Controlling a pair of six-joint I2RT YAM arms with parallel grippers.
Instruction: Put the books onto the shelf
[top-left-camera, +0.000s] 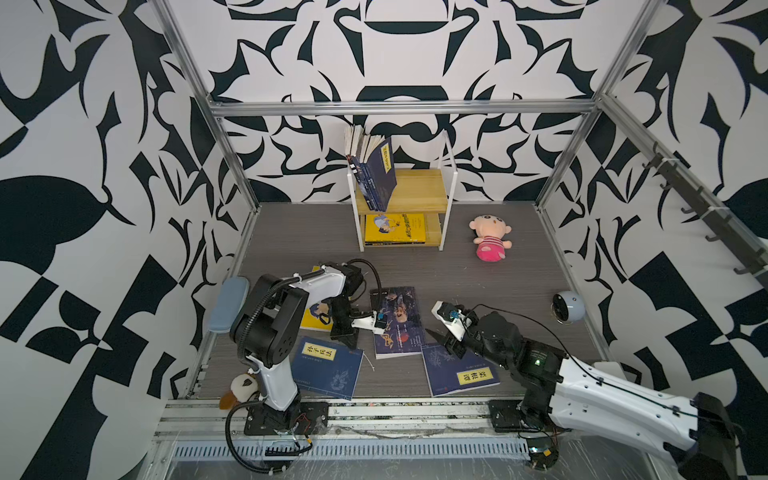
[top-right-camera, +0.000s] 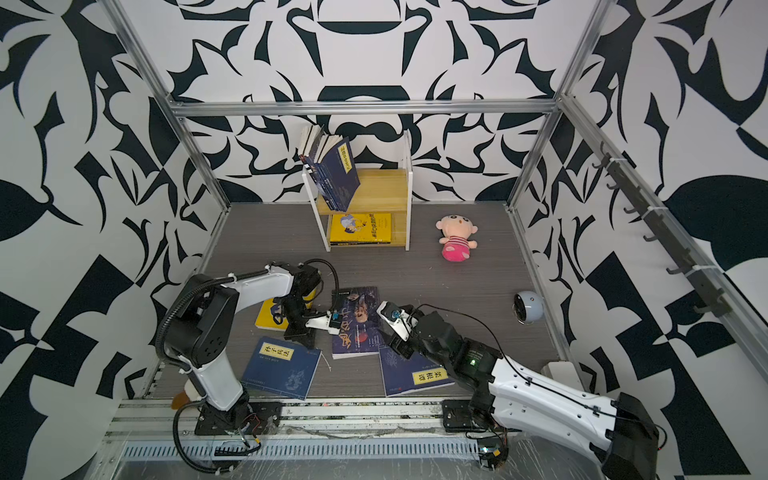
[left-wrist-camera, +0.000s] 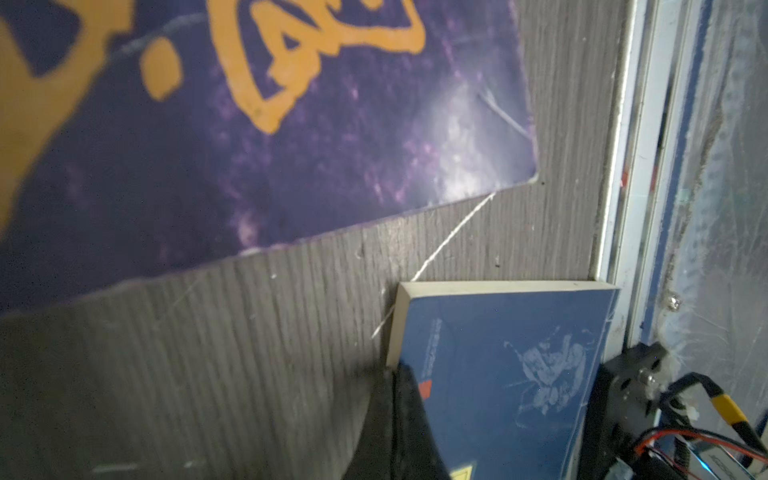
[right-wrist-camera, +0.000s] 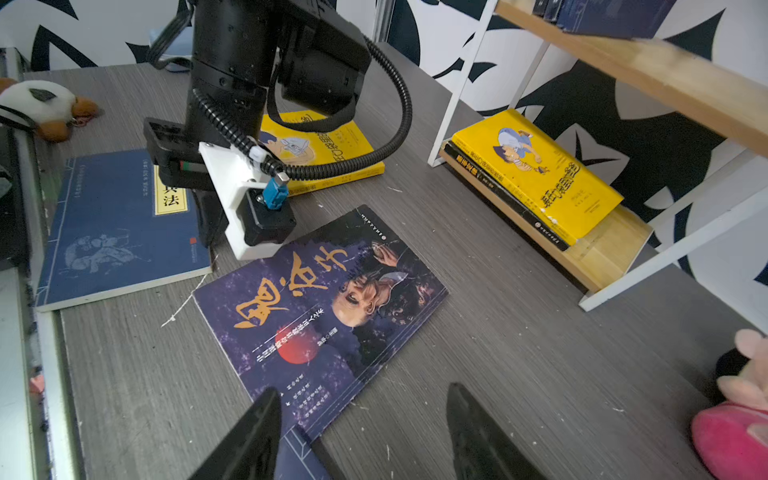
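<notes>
The shelf (top-left-camera: 419, 195) (top-right-camera: 382, 191) stands at the back. Navy books (top-left-camera: 378, 174) lean on its upper board and a yellow book (top-left-camera: 395, 228) (right-wrist-camera: 536, 174) lies on the lower one. On the table lie a dark book with gold calligraphy (top-left-camera: 395, 324) (left-wrist-camera: 249, 145) (right-wrist-camera: 324, 299), a yellow book (top-left-camera: 316, 318), a left navy book (top-left-camera: 328, 365) (left-wrist-camera: 498, 374) and a right navy book (top-left-camera: 461, 370). My left gripper (top-left-camera: 351, 343) (left-wrist-camera: 399, 374) is shut and empty, its tips at the left navy book's corner. My right gripper (top-left-camera: 440, 340) (right-wrist-camera: 361, 411) is open, well above the dark book's near corner and the right navy book.
A pink plush doll (top-left-camera: 489, 237) lies right of the shelf. A round pale-blue device (top-left-camera: 568, 306) sits by the right wall. At the left edge there is a grey-blue pad (top-left-camera: 228, 303), and a small plush bird (top-left-camera: 241, 388) lies beside the left arm's base. Metal rails border the table.
</notes>
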